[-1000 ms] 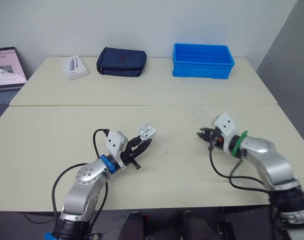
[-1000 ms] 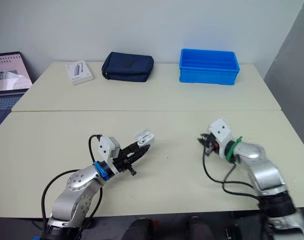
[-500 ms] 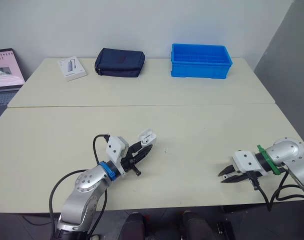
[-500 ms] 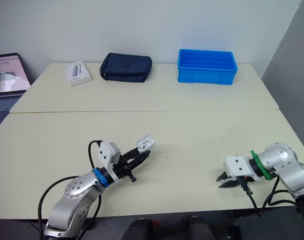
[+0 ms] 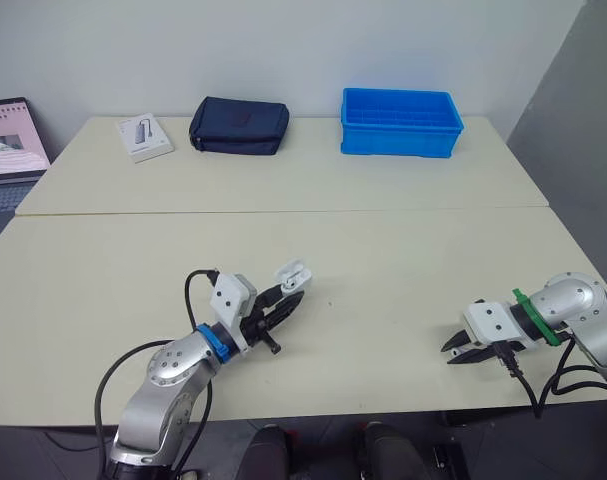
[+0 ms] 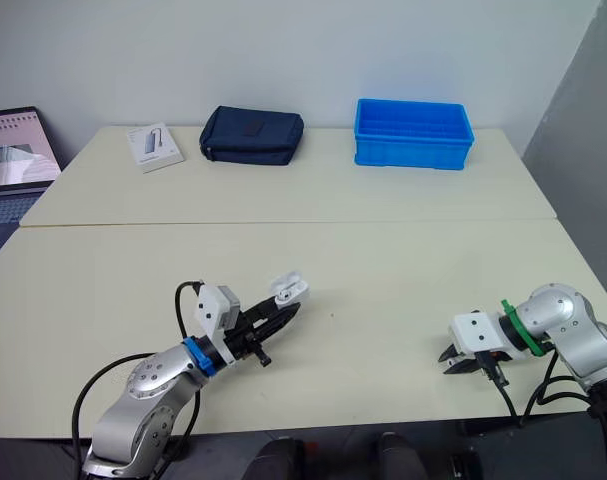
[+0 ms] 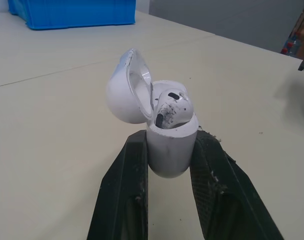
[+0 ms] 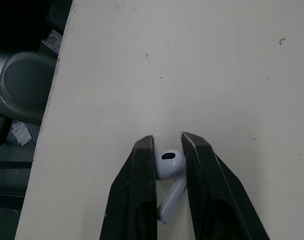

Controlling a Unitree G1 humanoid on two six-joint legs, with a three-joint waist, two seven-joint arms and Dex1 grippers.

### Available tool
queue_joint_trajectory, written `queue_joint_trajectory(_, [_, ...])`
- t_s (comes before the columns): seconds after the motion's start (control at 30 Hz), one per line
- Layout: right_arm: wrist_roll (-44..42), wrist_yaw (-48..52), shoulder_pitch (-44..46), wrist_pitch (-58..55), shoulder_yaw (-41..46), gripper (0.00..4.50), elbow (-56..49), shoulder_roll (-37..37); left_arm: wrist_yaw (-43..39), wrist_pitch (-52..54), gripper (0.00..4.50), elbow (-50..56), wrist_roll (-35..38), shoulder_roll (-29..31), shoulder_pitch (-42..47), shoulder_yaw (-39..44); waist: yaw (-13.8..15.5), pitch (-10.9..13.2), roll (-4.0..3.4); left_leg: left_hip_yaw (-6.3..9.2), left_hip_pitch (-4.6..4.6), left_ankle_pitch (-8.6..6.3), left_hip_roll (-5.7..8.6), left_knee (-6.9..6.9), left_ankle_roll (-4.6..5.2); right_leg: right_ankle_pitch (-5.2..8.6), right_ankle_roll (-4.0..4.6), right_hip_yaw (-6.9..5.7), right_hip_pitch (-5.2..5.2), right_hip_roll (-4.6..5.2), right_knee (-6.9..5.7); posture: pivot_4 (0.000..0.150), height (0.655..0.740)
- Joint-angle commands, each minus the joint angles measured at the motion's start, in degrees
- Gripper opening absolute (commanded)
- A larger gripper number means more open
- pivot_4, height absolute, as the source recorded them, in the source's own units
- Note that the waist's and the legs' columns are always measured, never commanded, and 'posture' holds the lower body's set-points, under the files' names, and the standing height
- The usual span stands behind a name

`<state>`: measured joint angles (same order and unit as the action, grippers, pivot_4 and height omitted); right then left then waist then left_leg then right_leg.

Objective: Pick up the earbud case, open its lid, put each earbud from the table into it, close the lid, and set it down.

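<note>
Since a second ago the right gripper (image 5: 453,352) has swung from the table's middle out to the near edge. It now sits well to the right of the case (image 7: 172,150) and nearer than it. Its jaws are closed on an earbud (image 8: 169,165), pinching the head, with the stem trailing back between the fingers. Whether the bud touches the table (image 5: 383,250) I cannot tell.

The left gripper (image 5: 288,300) has not shifted. Its jaws clamp the case by the body, one finger on each side. The lid (image 7: 122,92) is open, swung back on its hinge, and a second earbud (image 7: 172,107) sits in the case.

Far beyond the case, along the back edge, stand a white box (image 5: 145,135) to its left, a dark pouch (image 5: 240,125) just right of that, and a blue bin (image 5: 401,122) to its right. A laptop (image 5: 8,135) lies furthest left.
</note>
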<state>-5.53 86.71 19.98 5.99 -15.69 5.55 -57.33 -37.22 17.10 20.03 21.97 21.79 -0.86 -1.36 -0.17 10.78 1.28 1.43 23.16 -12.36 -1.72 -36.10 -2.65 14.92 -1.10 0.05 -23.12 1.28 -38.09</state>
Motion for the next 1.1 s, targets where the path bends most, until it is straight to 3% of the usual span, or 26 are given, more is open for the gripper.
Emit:
queue_joint_trajectory(0.03, [1.4,0.8,0.7,3.5,-0.5,1.76,1.1,0.5,0.0,-0.3,0.78,2.7,0.9,0.4,0.2,0.6,0.0,0.0,0.00,-0.01,-0.01,0.00,0.00,0.00,0.00,0.00,0.00,0.02,0.00,0.00,0.00,0.150,0.7218])
queue_joint_trajectory(0.07, [1.6,0.7,0.8,4.8,-0.4,2.19,1.5,0.6,0.0,-0.2,0.78,2.6,0.9,0.4,0.3,0.5,0.0,0.0,0.00,-0.05,-0.04,0.00,0.01,0.00,0.00,0.00,-0.01,0.06,0.01,0.00,0.00,0.150,0.7218])
queue_joint_trajectory(0.27, [-1.8,0.1,0.5,4.2,2.4,2.20,-3.1,0.3,-0.2,-0.3,0.78,2.2,1.0,0.5,0.6,0.3,0.0,0.0,0.00,-0.19,-0.14,0.00,0.01,0.01,0.00,-0.05,-0.08,0.27,0.03,-0.01,-0.03,0.150,0.7218])
queue_joint_trajectory(0.47, [-6.3,-4.3,-3.2,-10.8,9.0,2.20,-17.7,-4.2,-0.4,-0.4,0.78,1.5,1.0,0.5,0.9,0.1,0.1,0.0,0.00,-0.23,-0.14,0.00,0.03,0.00,0.00,-0.08,-0.12,0.35,0.02,0.00,-0.03,0.150,0.7218])
queue_joint_trajectory(0.63, [5.3,-11.7,-5.8,-28.3,8.5,2.20,-27.5,-12.0,-0.6,-0.4,0.78,1.2,1.2,0.4,1.0,-0.2,0.2,0.0,0.00,-0.30,-0.14,0.00,0.03,0.00,-0.01,-0.08,-0.13,0.40,-0.01,0.03,-0.02,0.150,0.7218])
queue_joint_trajectory(0.77, [7.5,-12.6,-5.2,-39.0,4.4,2.20,-32.8,-12.5,-1.0,-0.5,0.78,0.7,1.1,0.2,1.4,-0.7,0.1,0.0,0.00,-0.41,-0.18,-0.01,0.01,0.00,-0.01,-0.10,-0.12,0.47,-0.04,0.02,-0.01,0.150,0.7218])
queue_joint_trajectory(1.1, [11.2,-13.8,-1.1,-43.6,-3.4,2.20,-30.6,-8.4,-1.1,-0.5,0.78,0.5,0.9,0.3,1.6,-0.6,0.0,0.0,0.01,-0.55,-0.17,-0.01,0.03,0.00,0.00,-0.15,-0.21,0.61,-0.07,0.01,0.03,0.150,0.7218])
